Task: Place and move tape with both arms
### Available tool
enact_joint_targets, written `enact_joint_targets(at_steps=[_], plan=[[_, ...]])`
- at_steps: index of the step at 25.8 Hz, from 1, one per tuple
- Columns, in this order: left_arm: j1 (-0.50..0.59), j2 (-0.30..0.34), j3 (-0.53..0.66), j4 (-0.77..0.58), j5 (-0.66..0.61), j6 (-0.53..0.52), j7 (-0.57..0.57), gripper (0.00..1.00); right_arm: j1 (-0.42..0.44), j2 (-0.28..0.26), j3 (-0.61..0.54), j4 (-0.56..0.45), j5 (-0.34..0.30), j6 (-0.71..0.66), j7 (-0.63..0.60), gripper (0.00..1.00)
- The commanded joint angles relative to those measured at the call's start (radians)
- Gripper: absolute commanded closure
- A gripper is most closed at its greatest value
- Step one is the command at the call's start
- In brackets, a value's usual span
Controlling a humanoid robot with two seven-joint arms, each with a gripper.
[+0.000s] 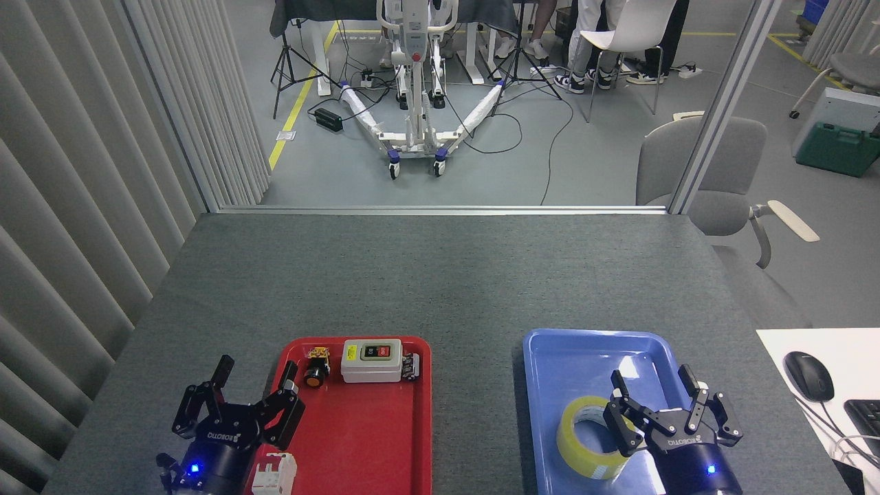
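Observation:
The tape (pixel 590 438), a glossy yellow roll with a whitish core, lies flat in the blue tray (pixel 577 350) at the front right of the table. My right gripper (pixel 653 388) stands open just right of the roll, one finger (pixel 619 432) overlapping its right edge and nothing held. Over the left rim of the red tray (pixel 371 440), my left gripper (pixel 256 375) is open and holds nothing.
The red tray holds a grey switch box (pixel 372 359), a small yellow and black push button (pixel 317 368) and a white terminal block (pixel 273 474). A white desk with a mouse (pixel 808 375) and keyboard (pixel 867 416) adjoins the table's right edge. A grey chair (pixel 715 179) stands beyond.

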Motion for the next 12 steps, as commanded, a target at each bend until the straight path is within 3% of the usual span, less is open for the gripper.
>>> enact_joint_targets(at_steps=[1, 12], plan=[[0.0, 0.001, 0.0, 0.0, 0.0, -0.002, 0.0, 0.0, 0.001, 0.003, -0.004, 0.001, -0.001, -0.002, 0.014, 0.0], [0.0, 0.002, 0.0, 0.0, 0.0, -0.004, 0.0, 0.0, 0.012, 0.018, -0.007, 0.0, -0.001, 0.001, 0.01, 0.0]])
